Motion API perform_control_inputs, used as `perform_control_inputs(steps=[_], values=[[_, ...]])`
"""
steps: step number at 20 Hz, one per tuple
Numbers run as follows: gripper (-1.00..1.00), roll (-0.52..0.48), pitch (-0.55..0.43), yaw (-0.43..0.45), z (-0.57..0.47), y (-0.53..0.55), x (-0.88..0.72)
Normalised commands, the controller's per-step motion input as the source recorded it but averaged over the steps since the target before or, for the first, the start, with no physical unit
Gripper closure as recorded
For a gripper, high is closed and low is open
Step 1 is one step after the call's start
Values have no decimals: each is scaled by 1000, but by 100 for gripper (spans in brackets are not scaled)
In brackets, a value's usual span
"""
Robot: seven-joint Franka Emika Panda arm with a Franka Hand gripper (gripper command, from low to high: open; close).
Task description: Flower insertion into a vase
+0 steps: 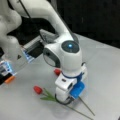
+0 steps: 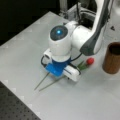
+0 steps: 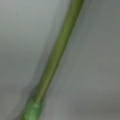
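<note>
Closest of all, the wrist view is filled by a slim green flower stem [image 3: 58, 53] running from the bottom left up to the top right over the pale grey tabletop [image 3: 100, 62], with a thicker, brighter green node at its lower end; no fingertips show there. In both front views the white and blue gripper [image 1: 64, 98] is lowered right onto the table over two red-headed artificial tulips with thin green stems. In a front view one tulip [image 1: 38, 89] lies flat with its red bud toward the view's left and its leaves running under the gripper, while the second red bud [image 1: 57, 72] peeps out just behind the arm's wrist; both stems stick out from beneath the hand toward the view's bottom right. Whether the jaws are clamped on a stem or apart around it I cannot tell, since the hand's body hides them. Farther off, in a front view, the plain brown cylindrical vase [image 2: 112, 58] stands upright at the view's right edge, well apart from the gripper, its round mouth dark and with no flower showing in it. As I judge it, the work is at the pick-up stage: both flowers lie on the table and none has reached the vase.
</note>
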Motion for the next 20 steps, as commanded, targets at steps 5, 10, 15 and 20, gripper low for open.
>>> perform_control_inputs(steps=[5,10,15,20], values=[[-100,-50,34,35,-22,25,174],[100,-36,11,42,-21,13,185],[100,-47,8,19,-33,14,173],[100,-49,13,7,-3,25,149]])
